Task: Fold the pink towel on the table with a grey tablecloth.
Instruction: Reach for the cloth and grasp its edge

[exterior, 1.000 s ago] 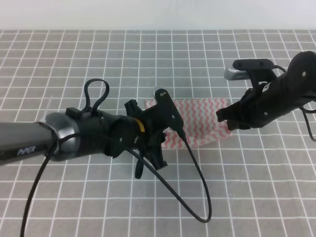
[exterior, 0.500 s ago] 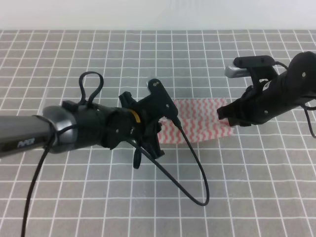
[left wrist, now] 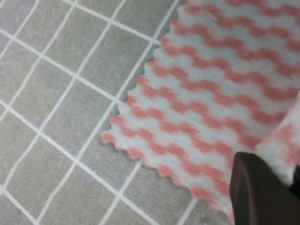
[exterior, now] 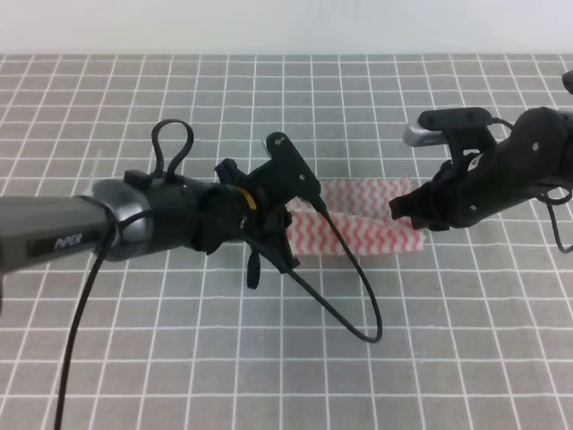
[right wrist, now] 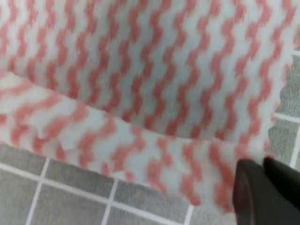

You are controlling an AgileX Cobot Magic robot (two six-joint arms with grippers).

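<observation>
The towel (exterior: pixel 363 219) is laid near the middle of the table (exterior: pixel 448 358), with its long axis running from 9 o'clock to 3 o'clock in the high view; its near edge is lifted and doubled over the rest, so that a raised band is formed along the 6 o'clock side. The left end of that band is pinched by the left gripper (exterior: pixel 288 235), whose dark fingertip (left wrist: pixel 262 192) is seen in the left wrist view pressed against a fold of cloth (left wrist: pixel 281 150), while the flat layer with its pinked edge (left wrist: pixel 140 154) is spread on the grid toward 9 o'clock. The right end is pinched by the right gripper (exterior: pixel 414 218); in its wrist view two dark fingertips (right wrist: pixel 255 192) are closed on the corner of the folded band (right wrist: pixel 117 145), with the flat layer (right wrist: pixel 154 56) lying beyond at 12 o'clock. A black cable (exterior: pixel 354 296) is hung from the left arm down toward 6 o'clock. The grey cloth is marked with white squares, and a pale strip (exterior: pixel 286 27) is seen along the far edge.
</observation>
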